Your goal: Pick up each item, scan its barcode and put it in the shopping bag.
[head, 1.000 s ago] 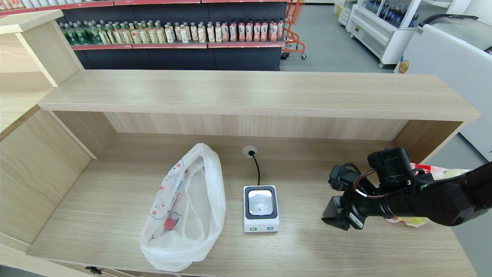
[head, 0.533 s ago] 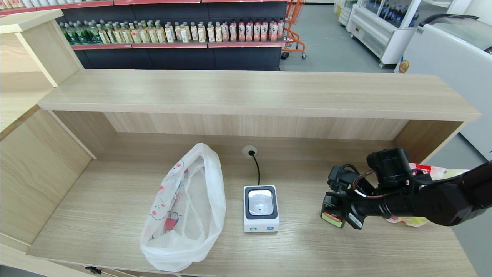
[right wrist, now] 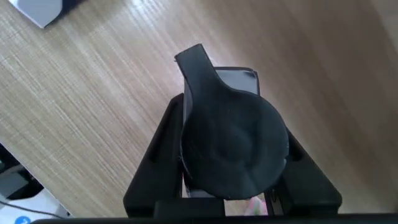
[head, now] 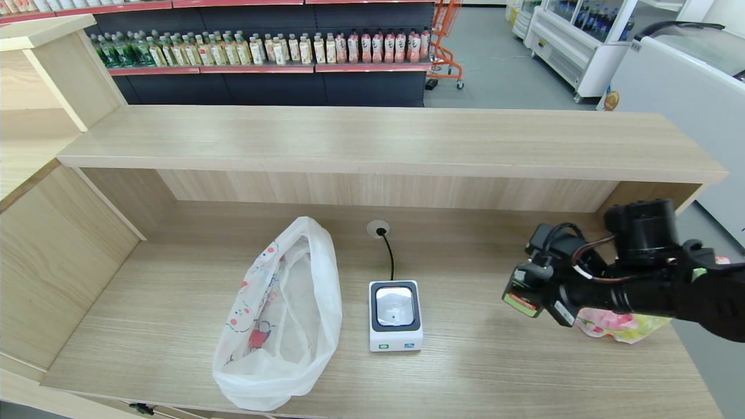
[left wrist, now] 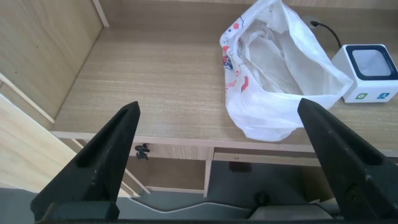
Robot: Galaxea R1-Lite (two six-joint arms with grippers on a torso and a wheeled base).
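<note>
Right jaws are clamped on a small pack (head: pixel 520 302) with a red and green face, held up above the table (head: pixel 465 372), off to the right of the scanner (head: pixel 396 314) and well apart from it. A colourful packet (head: pixel 617 326) lies at the table's right end, partly behind that arm. The white shopping bag (head: pixel 279 314) lies open left of the scanner, near it. Left jaws are spread wide with nothing in them, hanging out past the table's near edge
</note>
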